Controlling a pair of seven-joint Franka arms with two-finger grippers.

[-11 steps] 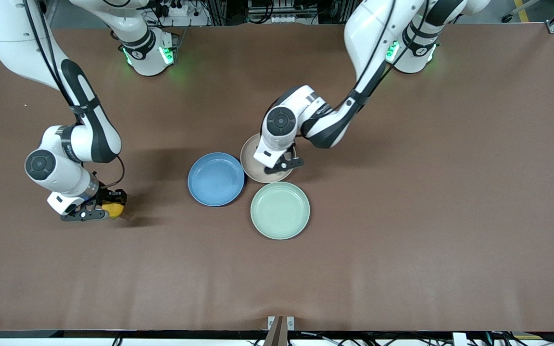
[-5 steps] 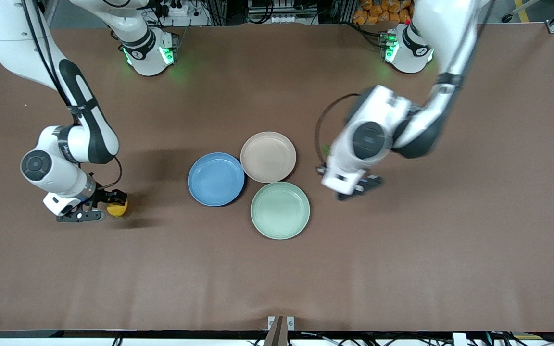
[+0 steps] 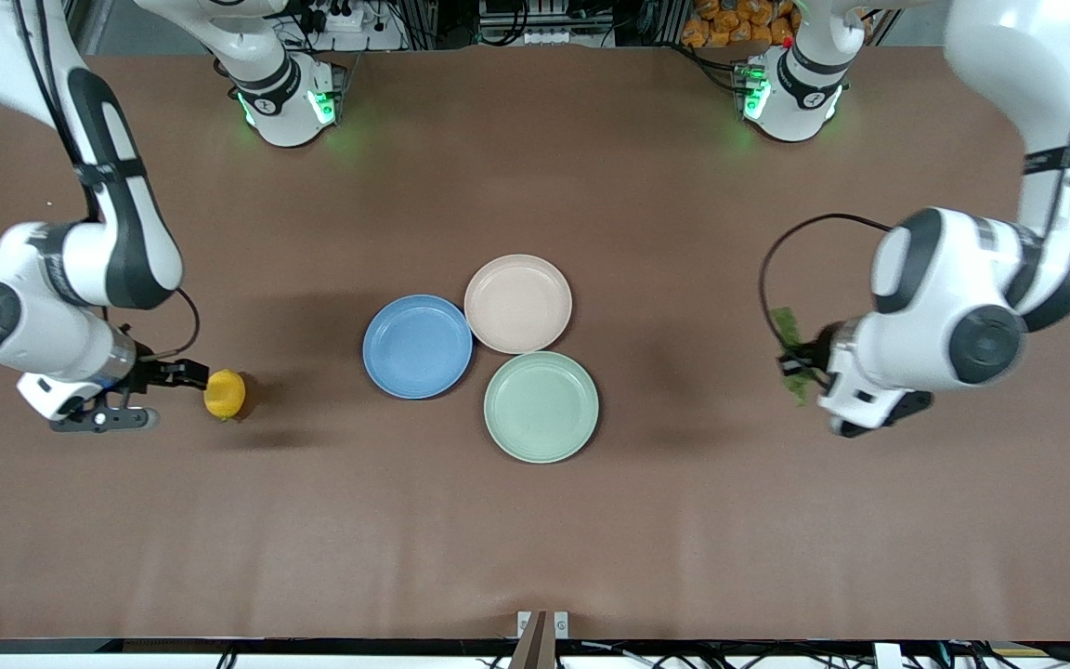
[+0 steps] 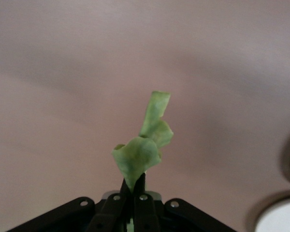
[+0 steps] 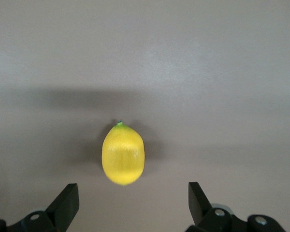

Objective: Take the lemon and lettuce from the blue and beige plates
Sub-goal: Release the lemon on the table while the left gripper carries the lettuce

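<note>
- On the brown table (image 3: 535,539), toward the right arm's end, the lemon (image 3: 224,394) lies alone, at about nine o'clock from the blue plate (image 3: 417,347) and well apart from it.
- High above the lemon, the right gripper (image 3: 140,395) is released, its fingers (image 5: 65,205) spread wide with the fruit (image 5: 123,153) below and ahead of them, untouched.
- Toward the left arm's end, the lettuce (image 3: 790,353) is pinched in the left gripper (image 3: 814,367), up over bare table at about three o'clock from the plates.
- From the left wrist camera, the fingers (image 4: 135,200) are clenched on the bottom edge of the leaf (image 4: 142,147), which stands up crumpled from them.
- At the table's middle, the blue plate and the beige plate (image 3: 517,304) touch rim to rim, the beige one at about two o'clock from the blue.
- Below both sits a mint green plate (image 3: 541,406), nearest the front camera, its rim meeting the beige one's.
</note>
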